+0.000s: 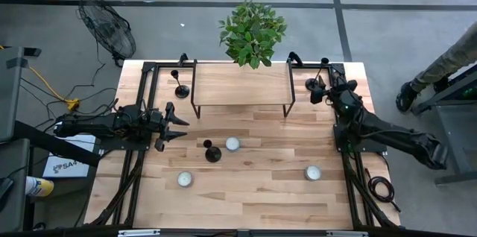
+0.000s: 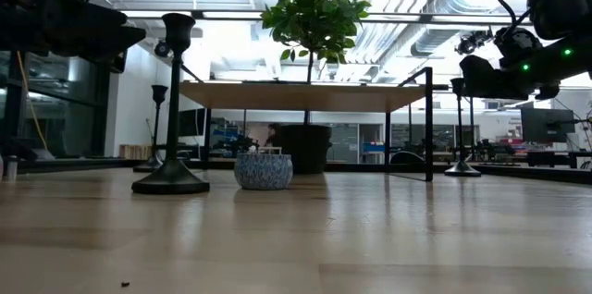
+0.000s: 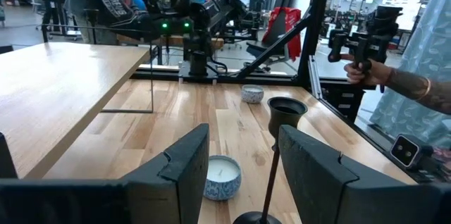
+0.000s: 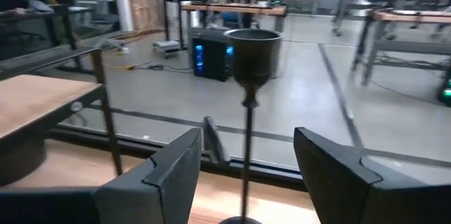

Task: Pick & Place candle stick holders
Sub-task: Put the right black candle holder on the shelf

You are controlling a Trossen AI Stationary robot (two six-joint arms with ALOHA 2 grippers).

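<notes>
Three black candle stick holders stand upright on their round bases on the wooden table: one at mid-table point(image 1: 212, 152), one at the far left point(image 1: 179, 86), one at the far right point(image 1: 316, 80). My left gripper point(image 1: 181, 127) is open, level, left of the middle holder point(image 3: 276, 155), which stands just beyond its fingertips. My right gripper point(image 1: 323, 92) is open at the far right holder. In the right wrist view the holder's thin stem point(image 4: 246, 150) rises between the two fingers without touching them, and its cup point(image 4: 254, 53) is above them.
Three short white candles sit on the table point(image 1: 232, 144) point(image 1: 185, 179) point(image 1: 312, 172). A raised wooden shelf on black legs point(image 1: 240, 84) stands at the far middle, with a potted plant point(image 1: 252, 32) behind it. A person's foot point(image 1: 408, 95) is beyond the right edge.
</notes>
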